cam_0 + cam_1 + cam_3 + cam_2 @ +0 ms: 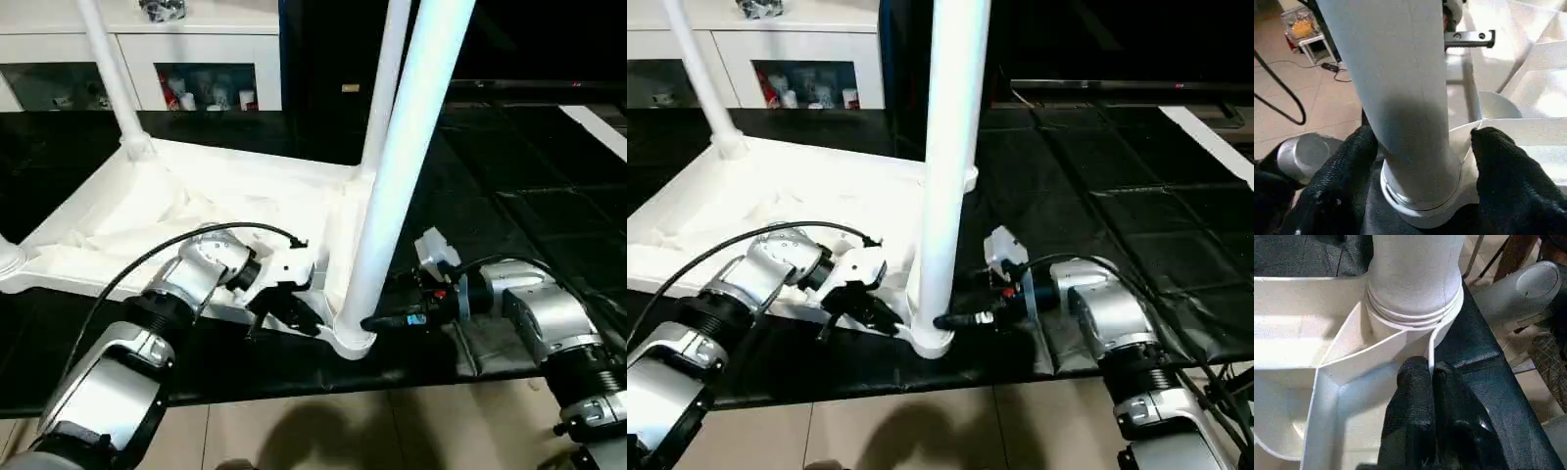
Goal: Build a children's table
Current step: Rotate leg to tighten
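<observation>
White plastic tabletop (196, 211) is lying upside down on a black mat (549, 176), its ribbed underside facing up, with legs already standing in three corner sockets: a near leg (402, 166), a far leg (384, 78) behind it and another leg (110, 73) at the far left corner. A fourth corner at the picture's left edge is too cropped to judge, so at least some seating and the final flip appear to be remaining. Left gripper (1428, 377) is pinching the tabletop's rim wall just beside the near socket, fingers closed on it. Right gripper (1422, 147) is straddling the near leg's base, fingers spread on either side, barely touching or just off it.
</observation>
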Tool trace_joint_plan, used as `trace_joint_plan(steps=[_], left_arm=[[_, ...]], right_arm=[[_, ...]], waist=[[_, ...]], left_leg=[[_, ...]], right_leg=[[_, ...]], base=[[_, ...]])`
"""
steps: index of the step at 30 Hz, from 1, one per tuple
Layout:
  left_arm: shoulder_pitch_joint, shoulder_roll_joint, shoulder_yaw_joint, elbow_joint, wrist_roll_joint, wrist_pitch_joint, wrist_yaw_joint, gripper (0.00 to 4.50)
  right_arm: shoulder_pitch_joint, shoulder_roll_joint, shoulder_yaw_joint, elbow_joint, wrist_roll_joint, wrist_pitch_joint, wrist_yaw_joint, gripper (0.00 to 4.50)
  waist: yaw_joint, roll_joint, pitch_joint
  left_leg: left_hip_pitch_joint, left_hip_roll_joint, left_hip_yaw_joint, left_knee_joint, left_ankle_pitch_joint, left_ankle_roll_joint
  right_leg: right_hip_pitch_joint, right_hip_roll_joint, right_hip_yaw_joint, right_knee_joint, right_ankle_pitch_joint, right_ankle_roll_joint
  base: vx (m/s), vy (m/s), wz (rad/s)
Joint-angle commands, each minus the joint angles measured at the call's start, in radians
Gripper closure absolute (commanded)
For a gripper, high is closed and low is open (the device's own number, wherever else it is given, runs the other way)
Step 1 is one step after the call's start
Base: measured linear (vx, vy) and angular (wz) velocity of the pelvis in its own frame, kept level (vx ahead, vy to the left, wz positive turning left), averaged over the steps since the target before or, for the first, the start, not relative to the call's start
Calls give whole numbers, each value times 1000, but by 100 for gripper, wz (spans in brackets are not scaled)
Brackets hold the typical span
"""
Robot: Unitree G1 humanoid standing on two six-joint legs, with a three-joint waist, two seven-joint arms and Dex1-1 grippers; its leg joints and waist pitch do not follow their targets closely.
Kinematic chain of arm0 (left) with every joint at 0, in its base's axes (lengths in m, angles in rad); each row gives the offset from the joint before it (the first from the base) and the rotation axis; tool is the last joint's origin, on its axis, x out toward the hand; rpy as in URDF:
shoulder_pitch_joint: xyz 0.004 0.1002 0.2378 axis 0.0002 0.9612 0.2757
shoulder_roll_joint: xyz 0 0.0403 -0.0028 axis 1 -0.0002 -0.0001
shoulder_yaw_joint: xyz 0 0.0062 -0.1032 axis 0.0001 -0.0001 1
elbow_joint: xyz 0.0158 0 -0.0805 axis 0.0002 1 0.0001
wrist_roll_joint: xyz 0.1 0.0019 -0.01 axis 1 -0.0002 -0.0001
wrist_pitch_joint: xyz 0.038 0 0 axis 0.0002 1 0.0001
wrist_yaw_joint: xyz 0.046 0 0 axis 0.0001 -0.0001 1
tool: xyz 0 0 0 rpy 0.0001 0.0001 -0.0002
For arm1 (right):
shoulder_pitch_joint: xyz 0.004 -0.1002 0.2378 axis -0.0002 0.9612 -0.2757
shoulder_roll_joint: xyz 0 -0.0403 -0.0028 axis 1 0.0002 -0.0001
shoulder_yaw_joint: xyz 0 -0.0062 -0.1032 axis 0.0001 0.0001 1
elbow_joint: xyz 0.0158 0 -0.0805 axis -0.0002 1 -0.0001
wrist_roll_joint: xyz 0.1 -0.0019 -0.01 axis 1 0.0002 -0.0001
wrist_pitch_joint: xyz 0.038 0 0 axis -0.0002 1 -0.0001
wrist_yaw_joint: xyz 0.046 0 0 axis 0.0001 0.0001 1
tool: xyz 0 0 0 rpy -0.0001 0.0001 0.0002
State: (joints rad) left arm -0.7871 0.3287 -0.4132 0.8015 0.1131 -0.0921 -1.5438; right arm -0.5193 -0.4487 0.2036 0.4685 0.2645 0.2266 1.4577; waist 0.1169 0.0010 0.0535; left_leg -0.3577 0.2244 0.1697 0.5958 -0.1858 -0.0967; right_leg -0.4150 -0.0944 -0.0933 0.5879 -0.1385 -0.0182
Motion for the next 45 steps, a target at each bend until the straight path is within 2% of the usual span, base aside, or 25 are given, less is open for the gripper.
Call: trace_joint_plan(steps=[1,3,8,12,20,23,26,27,29,31,32,33,34,35,36,37,38,39,40,41,42,43,44,45], left_arm=[[11,-11,-54,-33,19,-14,-61,450],[13,-10,-58,-43,18,-15,-66,450],[20,-11,-68,-65,14,-13,-71,450],[30,-10,-73,-80,13,-10,-71,450],[46,-3,-75,-97,16,1,-61,450],[41,-20,-52,-69,27,55,13,450],[33,-42,-23,-47,22,100,77,450],[26,-62,4,-41,11,154,132,450],[19,-82,31,-34,0,199,187,450],[14,-102,53,-28,-8,235,238,450],[9,-116,68,-23,-12,257,276,450],[6,-130,80,-20,-15,277,309,450],[3,-140,90,-19,-19,294,332,450],[-2,-153,102,-17,-25,309,355,450],[-9,-170,117,-12,-32,328,386,450],[-15,-184,128,-10,-36,345,411,450],[-24,-203,143,-7,-38,366,450,450],[-30,-216,153,-4,-39,377,476,450],[-37,-230,165,1,-42,387,504,450],[-47,-245,178,9,-46,396,541,450],[-55,-258,187,17,-48,398,575,450],[-63,-271,198,28,-49,398,614,450],[-68,-279,205,34,-49,397,638,450],[-71,-284,210,38,-46,394,657,450]], right_arm=[[-28,1,-3,18,-9,-16,1,167],[-35,8,0,28,-10,-21,4,195],[-48,29,8,51,-17,-41,-4,224],[-57,44,11,69,-25,-59,-13,249],[-49,52,23,56,-16,-45,14,257],[-16,50,15,14,-5,-26,-1,258],[14,56,3,-9,-13,-17,-54,259],[32,80,-18,-9,-38,-13,-158,259],[43,111,-42,-4,-67,-8,-283,259],[51,141,-62,-1,-84,8,-384,260],[56,169,-79,0,-92,18,-458,260],[60,199,-95,-1,-96,32,-528,261],[62,223,-106,-2,-99,43,-580,261],[60,248,-116,3,-102,50,-630,261],[52,283,-130,17,-105,58,-698,261],[40,314,-141,32,-106,64,-756,261],[21,357,-158,55,-107,69,-837,261],[5,380,-170,75,-110,65,-885,261],[-15,403,-181,101,-113,57,-937,261],[-40,429,-197,133,-115,47,-996,261],[-64,449,-211,161,-113,37,-1040,261],[-93,468,-223,193,-118,32,-1092,261],[-111,479,-230,211,-122,30,-1124,261],[-120,486,-234,220,-125,19,-1140,261]], waist=[[-5,-11,-75],[-5,-11,-74],[-7,-11,-74],[-11,-10,-70],[-15,-9,-72],[-15,-8,-72],[-10,-8,-65],[-13,-7,-62],[-22,-9,-55],[-34,-10,-53],[-41,-9,-53],[-52,-3,-51],[-65,-2,-54],[-74,-1,-55],[-89,8,-56],[-98,12,-58],[-117,13,-56],[-131,26,-50],[-148,32,-45],[-154,31,-42],[-150,38,-37],[-150,28,-34],[-156,16,-31],[-171,-13,-27]], left_leg=[[4,7,13,-69,-195,60],[4,7,13,-69,-195,58],[3,5,13,-69,-197,55],[3,5,11,-71,-217,48],[4,6,11,-72,-218,48],[6,6,12,-71,-212,50],[15,6,15,-74,-250,45],[18,4,11,-76,-288,35],[24,-4,7,-74,-343,15],[26,-10,1,-73,-354,5],[26,-11,-2,-73,-366,4],[23,-12,-5,-75,-387,4],[21,-15,-11,-74,-401,1],[17,-14,-14,-76,-407,0],[12,-8,-21,-81,-426,3],[12,-5,-25,-83,-438,4],[-8,0,-38,-92,-464,3],[0,10,-45,-100,-552,8],[4,25,-57,-114,-638,8],[-3,32,-62,-124,-676,8],[-14,54,-72,-156,-761,-2],[0,51,-62,-163,-789,-8],[29,23,-48,-138,-771,-13],[95,-57,-19,-17,-583,-1]], right_leg=[[62,-46,39,-59,-301,-213],[61,-45,39,-61,-313,-206],[61,-44,40,-59,-315,-203],[60,-44,39,-64,-358,-191],[60,-43,40,-62,-350,-193],[59,-41,40,-60,-327,-203],[52,-41,41,-71,-386,-189],[51,-41,38,-77,-452,-174],[45,-45,29,-98,-603,-116],[43,-47,21,-111,-675,-71],[43,-45,16,-115,-692,-60],[46,-43,6,-124,-711,-39],[52,-43,-9,-132,-719,-19],[56,-43,-14,-134,-710,-15],[62,-44,-22,-135,-677,-21],[66,-47,-27,-136,-651,-30],[86,-48,-40,-132,-616,-28],[86,-42,-58,-142,-609,-18],[97,-43,-65,-128,-558,-28],[105,-39,-61,-110,-530,-30],[123,-39,-36,-46,-446,-51],[104,-38,-9,-31,-421,-73],[70,-34,-16,-83,-529,-67],[-4,-47,-94,-213,-863,20]], base=[[0,0,0],[0,0,0],[0,0,0],[0,0,0],[0,0,0],[0,0,0],[0,0,0],[0,0,0],[0,0,0],[0,0,0],[0,0,0],[-51,17,-11],[0,0,0],[0,0,0],[0,0,0],[-44,44,-24],[-44,44,-24],[-38,38,-23],[0,0,0],[0,0,0],[0,0,0],[0,0,0],[0,0,0],[0,0,0]])
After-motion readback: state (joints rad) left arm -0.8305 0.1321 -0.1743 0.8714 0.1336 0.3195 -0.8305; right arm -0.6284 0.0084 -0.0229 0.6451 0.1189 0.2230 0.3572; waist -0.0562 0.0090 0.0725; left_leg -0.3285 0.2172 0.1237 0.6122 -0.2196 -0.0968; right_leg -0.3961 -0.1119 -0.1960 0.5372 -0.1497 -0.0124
